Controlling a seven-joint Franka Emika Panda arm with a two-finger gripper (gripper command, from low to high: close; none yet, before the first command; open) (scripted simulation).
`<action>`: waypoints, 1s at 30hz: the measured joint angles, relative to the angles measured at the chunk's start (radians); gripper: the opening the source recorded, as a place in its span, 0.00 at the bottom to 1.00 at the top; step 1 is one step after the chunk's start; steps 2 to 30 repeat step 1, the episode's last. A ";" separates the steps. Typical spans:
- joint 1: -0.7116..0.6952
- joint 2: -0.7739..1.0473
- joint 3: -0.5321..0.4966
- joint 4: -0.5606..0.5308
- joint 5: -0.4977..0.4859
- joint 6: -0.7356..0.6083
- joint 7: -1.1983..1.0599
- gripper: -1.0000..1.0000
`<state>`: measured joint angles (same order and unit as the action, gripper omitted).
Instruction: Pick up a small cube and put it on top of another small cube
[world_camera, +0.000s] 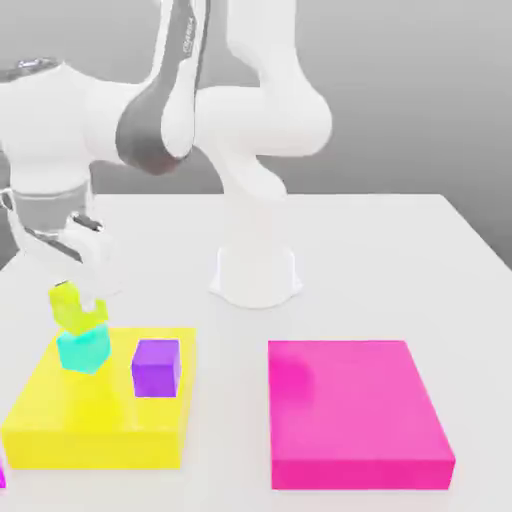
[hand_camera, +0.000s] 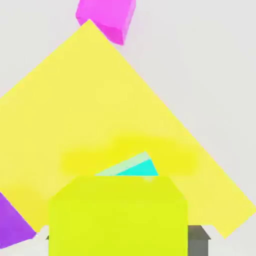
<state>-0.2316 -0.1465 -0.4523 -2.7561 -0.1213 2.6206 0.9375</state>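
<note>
At the exterior view's left, the gripper points down over the far left corner of the big flat yellow block, with the small lime cube at its fingertips. Whether the fingers clamp the lime cube or have let go of it I cannot tell. The lime cube sits tilted on top of the small cyan cube, touching it, and the cyan cube rests on the yellow block's upper face (the block acts as a low platform, there being no bin or tray here). Just to the right of the cyan cube, on the same yellow block and apart from it, stands a purple cube. Well to the right on the white table lies a flat magenta block with nothing on it. In the hand view the lime cube covers most of the cyan cube, with the yellow block beneath, the purple cube at one edge and a small magenta cube on the table beyond the block.
</note>
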 joint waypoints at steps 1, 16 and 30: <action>0.000 0.000 0.000 0.000 0.000 0.000 0.000 1.00; 0.000 0.000 0.000 0.000 0.000 0.000 0.000 1.00; 0.000 0.000 0.000 0.000 0.000 0.000 0.000 1.00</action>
